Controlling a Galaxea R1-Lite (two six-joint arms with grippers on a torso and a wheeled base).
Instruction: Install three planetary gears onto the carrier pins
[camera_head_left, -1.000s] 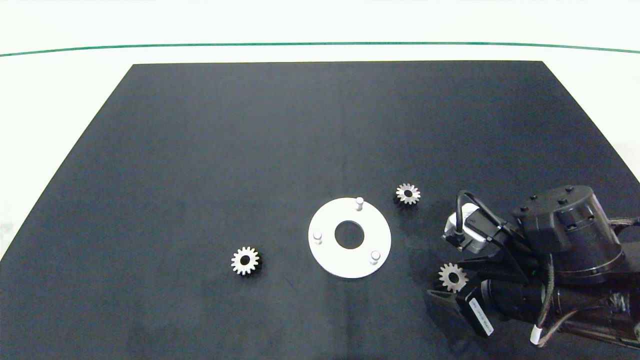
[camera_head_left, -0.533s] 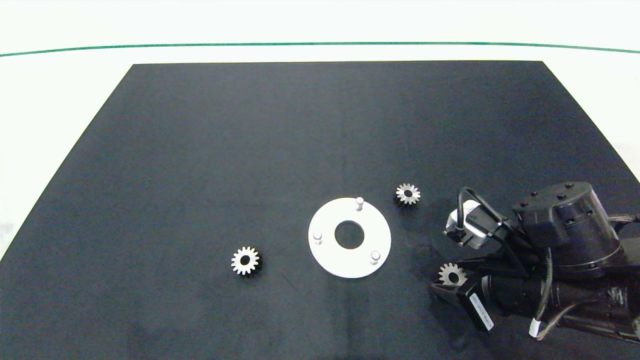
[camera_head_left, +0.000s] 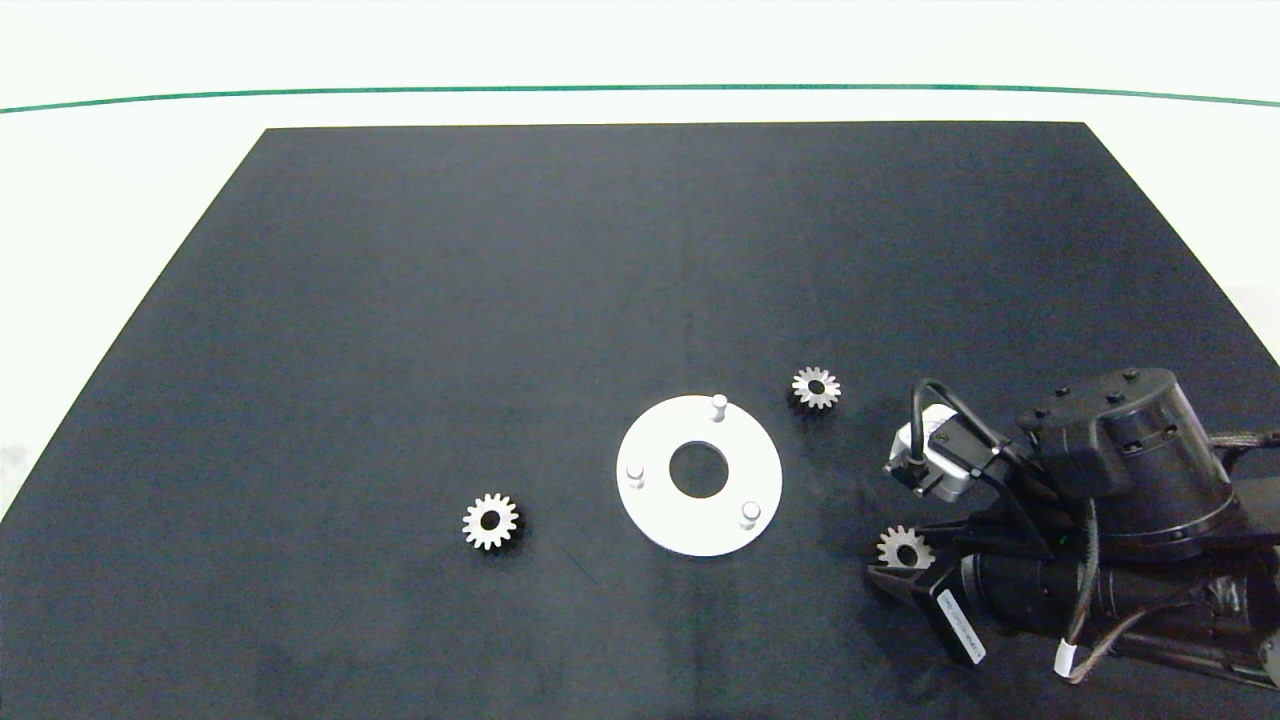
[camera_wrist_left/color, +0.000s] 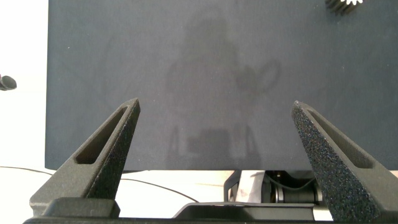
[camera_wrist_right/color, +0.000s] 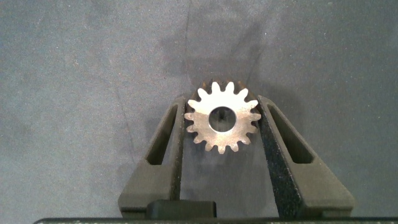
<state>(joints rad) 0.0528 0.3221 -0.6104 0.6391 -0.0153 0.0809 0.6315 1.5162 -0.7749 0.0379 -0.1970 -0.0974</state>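
Grey fingers of your right gripper (camera_wrist_right/color: 222, 121) pinch one gear (camera_wrist_right/color: 222, 121) at the near right of the black mat (camera_head_left: 500, 300).

Your left gripper (camera_wrist_left/color: 217, 155) hangs spread wide over bare mat near its edge, out of the head view. Next out, the white disc (camera_head_left: 699, 475) lies flat with three bare pins (camera_head_left: 719, 405), well clear of the arm. One gear (camera_head_left: 491, 521) lies off to its left, another (camera_head_left: 816, 387) just past its far right. Beyond them you have lots of open mat up to the far edge.

Dark right arm (camera_head_left: 1120, 480), screwed round joint, silver wrist camera (camera_head_left: 935, 458), black cable, white label
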